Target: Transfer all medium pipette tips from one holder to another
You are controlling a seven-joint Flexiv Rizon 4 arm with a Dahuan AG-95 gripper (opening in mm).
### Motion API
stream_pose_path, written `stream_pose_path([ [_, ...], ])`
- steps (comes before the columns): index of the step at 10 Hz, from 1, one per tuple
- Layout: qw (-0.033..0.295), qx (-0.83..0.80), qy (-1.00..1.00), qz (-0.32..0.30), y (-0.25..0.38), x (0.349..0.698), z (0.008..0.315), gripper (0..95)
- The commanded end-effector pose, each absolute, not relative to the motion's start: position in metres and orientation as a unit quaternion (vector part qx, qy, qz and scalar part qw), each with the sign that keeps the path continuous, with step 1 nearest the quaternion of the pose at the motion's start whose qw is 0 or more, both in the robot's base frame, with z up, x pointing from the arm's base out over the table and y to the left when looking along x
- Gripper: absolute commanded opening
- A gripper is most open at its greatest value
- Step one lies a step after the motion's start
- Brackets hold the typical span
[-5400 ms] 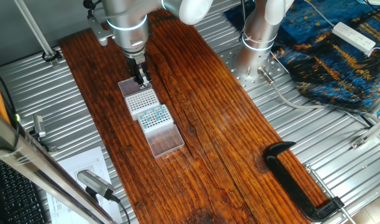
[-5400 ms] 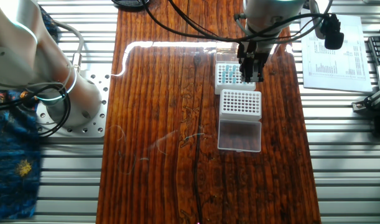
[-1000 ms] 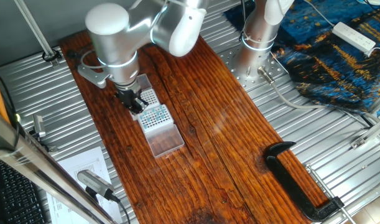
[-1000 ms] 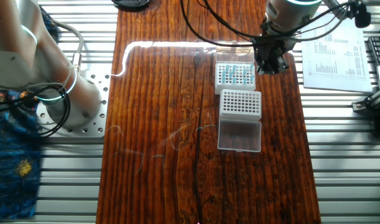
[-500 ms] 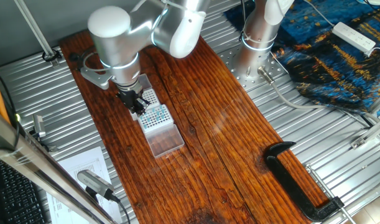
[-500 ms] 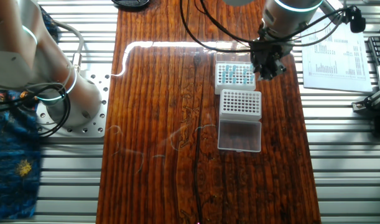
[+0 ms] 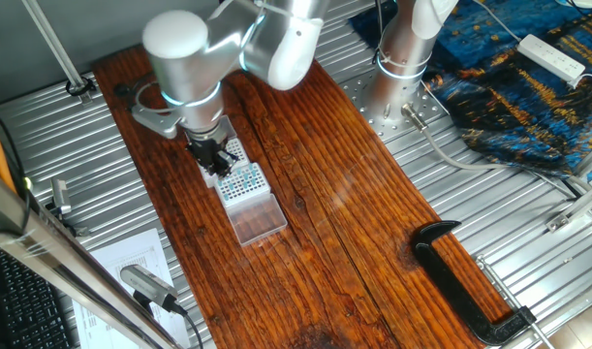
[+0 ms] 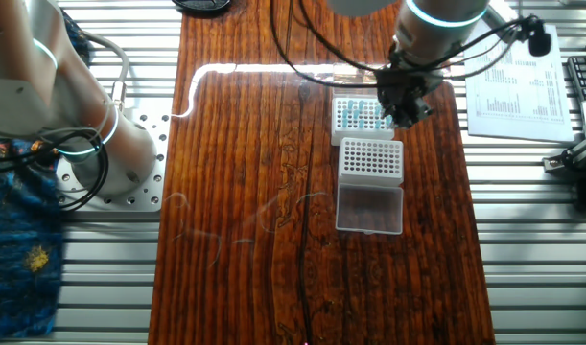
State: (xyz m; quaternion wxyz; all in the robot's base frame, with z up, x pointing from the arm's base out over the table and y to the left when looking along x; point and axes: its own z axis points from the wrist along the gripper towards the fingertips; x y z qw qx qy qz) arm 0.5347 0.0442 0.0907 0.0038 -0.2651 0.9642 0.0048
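Two small racks stand end to end on the wooden board. In one fixed view the nearer rack point(image 7: 241, 181) shows the medium pipette tips point(image 7: 239, 177) as a grid of bluish dots, and the farther white rack point(image 7: 232, 147) is partly hidden by my gripper point(image 7: 210, 161). In the other fixed view teal-blue tips point(image 8: 355, 114) show in the upper rack point(image 8: 360, 119), and the lower white rack point(image 8: 372, 160) shows a grid of dark holes. My gripper point(image 8: 399, 116) hangs at the racks' side edge near their junction. Its fingers are slightly open; any tip between them is too small to see.
A clear lid lies flat at one end of the racks point(image 7: 258, 219) point(image 8: 369, 209). A black clamp point(image 7: 470, 291) grips the board's corner. A printed sheet point(image 8: 508, 81) lies off the board. A second arm's base point(image 8: 101, 153) stands beside the board.
My gripper has moved down from over the farther rack to the racks' side edge. The racks and lid have not moved.
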Motion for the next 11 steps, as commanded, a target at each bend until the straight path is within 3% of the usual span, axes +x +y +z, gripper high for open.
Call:
stream_pose_path([
  [1, 0.001, -0.268, 0.963, 0.006, 0.0455, 0.5368, 0.0895, 19.0],
  [5, 0.000, -0.267, 0.964, 0.002, 0.0515, 0.5352, 0.0874, 19.0],
  [6, 0.000, -0.271, 0.963, 0.002, 0.0513, 0.5347, 0.0870, 0.0],
  [10, 0.000, -0.273, 0.962, 0.004, 0.0506, 0.5323, 0.0828, 0.0],
  [11, 0.001, -0.270, 0.963, 0.006, 0.0506, 0.5323, 0.0837, 19.0],
])
